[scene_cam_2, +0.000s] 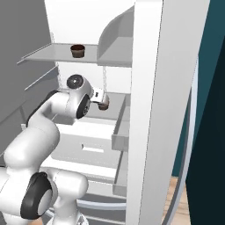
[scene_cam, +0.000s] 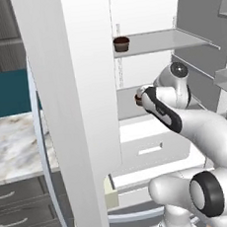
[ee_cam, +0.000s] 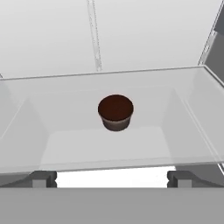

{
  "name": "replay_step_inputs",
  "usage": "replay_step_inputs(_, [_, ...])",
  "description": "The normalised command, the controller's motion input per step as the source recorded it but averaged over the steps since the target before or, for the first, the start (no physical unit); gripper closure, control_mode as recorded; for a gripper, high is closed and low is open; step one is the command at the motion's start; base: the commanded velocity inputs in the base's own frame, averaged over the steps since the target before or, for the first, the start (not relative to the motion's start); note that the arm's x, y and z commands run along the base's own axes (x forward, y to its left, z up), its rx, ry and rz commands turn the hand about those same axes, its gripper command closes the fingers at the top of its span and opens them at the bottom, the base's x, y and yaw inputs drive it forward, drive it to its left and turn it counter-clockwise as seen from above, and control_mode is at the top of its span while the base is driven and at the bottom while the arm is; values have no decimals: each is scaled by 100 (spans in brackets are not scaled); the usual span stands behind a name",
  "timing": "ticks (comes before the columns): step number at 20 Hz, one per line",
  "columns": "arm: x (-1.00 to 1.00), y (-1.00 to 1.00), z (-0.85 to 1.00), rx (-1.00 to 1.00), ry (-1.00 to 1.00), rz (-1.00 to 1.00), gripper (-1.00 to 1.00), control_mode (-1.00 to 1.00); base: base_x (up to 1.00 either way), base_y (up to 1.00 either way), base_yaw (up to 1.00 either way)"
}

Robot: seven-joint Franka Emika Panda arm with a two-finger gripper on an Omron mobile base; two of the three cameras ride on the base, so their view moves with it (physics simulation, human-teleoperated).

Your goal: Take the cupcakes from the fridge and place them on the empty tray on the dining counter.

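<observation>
Open fridge (scene_cam: 76,114), arm reaching in. The gripper (ee_cam: 112,179), jaws spread and empty, faces 1 cupcake (ee_cam: 115,112) centred ahead on the clear shelf (ee_cam: 65,144); a 2nd cupcake (scene_cam: 121,44) sits on the shelf above. Risk: advancing too low strikes the shelf edge, or a fingertip topples the cupcake. No legible writing.
</observation>
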Motion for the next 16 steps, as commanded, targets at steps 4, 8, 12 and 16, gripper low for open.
replay_step_inputs(4, [33,0,-18,0,0,0,-100,-100,0,0,0])
replay_step_inputs(8, [35,0,-14,0,0,0,-100,-100,0,0,0])
replay_step_inputs(12, [32,-6,-15,0,0,0,-100,-100,0,0,0])
replay_step_inputs(16, [31,-4,-15,0,0,0,-100,-100,0,0,0])
